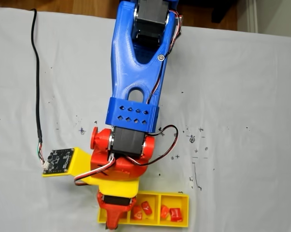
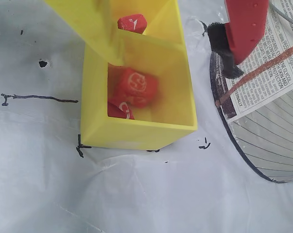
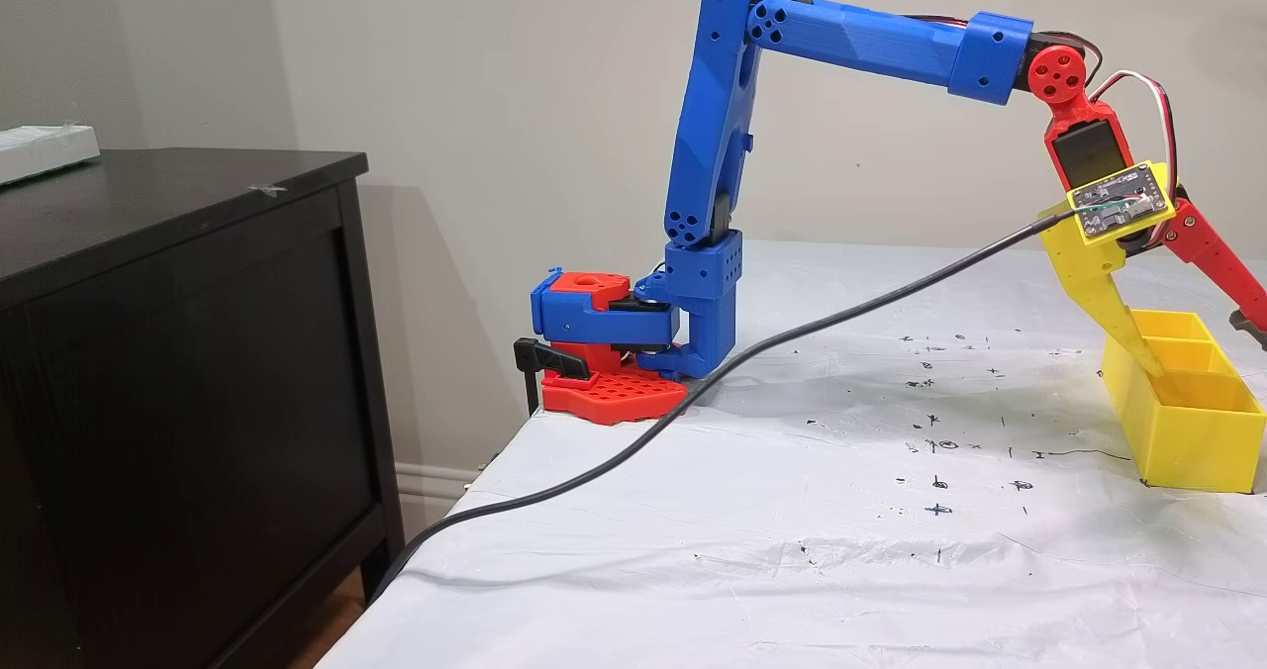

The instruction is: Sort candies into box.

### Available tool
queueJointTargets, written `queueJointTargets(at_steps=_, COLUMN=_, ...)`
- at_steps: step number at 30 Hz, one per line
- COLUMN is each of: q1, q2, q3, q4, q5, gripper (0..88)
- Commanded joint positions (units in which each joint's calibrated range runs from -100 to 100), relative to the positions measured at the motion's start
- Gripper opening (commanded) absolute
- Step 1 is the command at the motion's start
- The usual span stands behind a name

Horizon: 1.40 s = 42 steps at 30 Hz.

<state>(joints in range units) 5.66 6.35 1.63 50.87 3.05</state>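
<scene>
The red-and-yellow end effector (image 2: 165, 36) hangs directly over the long yellow plastic tray (image 2: 136, 133) at the surface's edge; jaws spread, empty; small red wrapped candies (image 2: 136, 86) lie below.

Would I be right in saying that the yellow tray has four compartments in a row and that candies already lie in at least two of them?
Not quite: the tray has three compartments in a row, not four, as the fixed view from above shows. The rest holds: there, candies lie in the middle compartment and more in the end one at the picture's right.
</scene>
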Motion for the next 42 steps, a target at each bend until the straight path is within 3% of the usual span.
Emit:
queueJointTargets(at_steps=1, q1=0.5, q2=-6.0, q3=-2.0, q4=-1.5, q5=0.3, gripper=15.4)
queueJointTargets(at_steps=3, q1=0.6, q2=-8.9, q3=1.0, q4=-3.6, q5=0.5, gripper=6.4)
queueJointTargets(at_steps=8, q1=0.4, q2=-17.6, q3=9.1, q4=-7.4, q5=0.4, gripper=0.3)
queueJointTargets(at_steps=19, q1=-3.9, q2=-38.3, q3=41.4, q4=-28.1, q5=1.2, gripper=0.2)
queueJointTargets(at_steps=24, q1=-4.8, q2=-48.8, q3=54.6, q4=-31.9, q5=0.1, gripper=0.2)
queueJointTargets(at_steps=30, q1=-7.0, q2=-64.4, q3=77.3, q4=-44.8, q5=-3.0, gripper=0.1)
queueJointTargets(at_steps=36, q1=-7.3, q2=-84.1, q3=89.8, q4=-40.8, q5=-4.6, gripper=0.1)
queueJointTargets(at_steps=42, q1=-6.3, q2=-104.5, q3=97.0, q4=-28.7, q5=-4.2, gripper=0.1)
